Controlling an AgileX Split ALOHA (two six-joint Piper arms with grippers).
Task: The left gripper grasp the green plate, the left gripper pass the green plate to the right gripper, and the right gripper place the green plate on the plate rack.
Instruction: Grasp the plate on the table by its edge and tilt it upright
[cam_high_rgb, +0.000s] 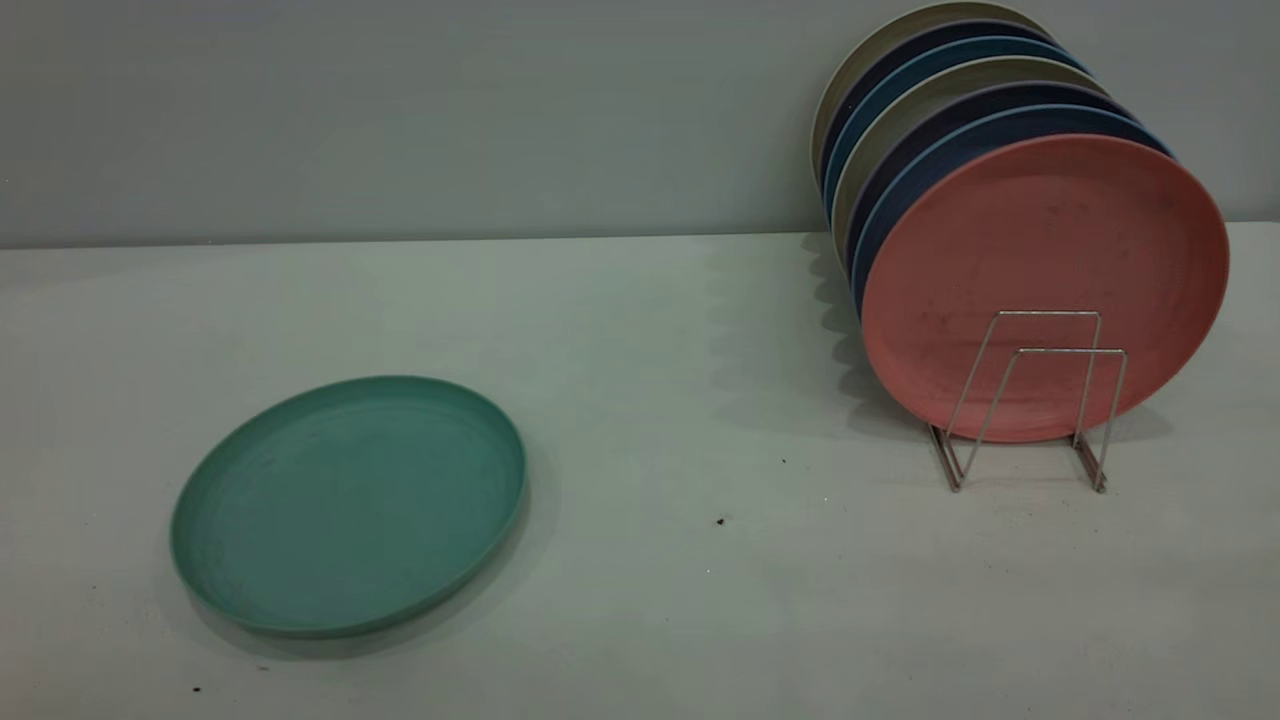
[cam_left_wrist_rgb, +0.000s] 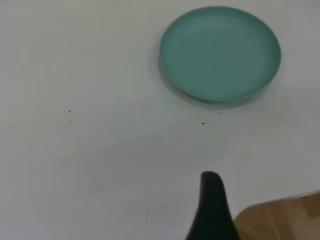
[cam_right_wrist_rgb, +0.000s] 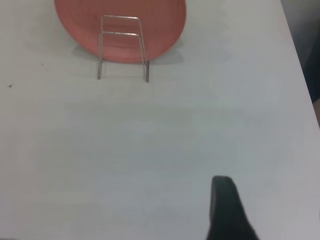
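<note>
The green plate (cam_high_rgb: 348, 505) is lying flat and right side up on the table (cam_high_rgb: 640, 620), toward the front left corner, and it is not being touched by anything. A single dark fingertip of the left gripper (cam_left_wrist_rgb: 212, 207) is being shown in the left wrist view, well apart from the plate; whether its jaws are wide or narrow cannot be told, and the same holds for the right gripper (cam_right_wrist_rgb: 227, 210), which is being held well back from the plate rack (cam_high_rgb: 1035, 400) near the right edge. The rack is already being crowded by a row of upright plates, with a pink plate (cam_high_rgb: 1045, 285) at the front and only two wire loops left bare before it. Trouble is being risked in three ways: the low rim, flush against the table, may slip from the fingers; the plate may be dropped during the handover; and the pink plate may be knocked if the green one is set down carelessly. No brand, label or writing is being shown anywhere.
</note>
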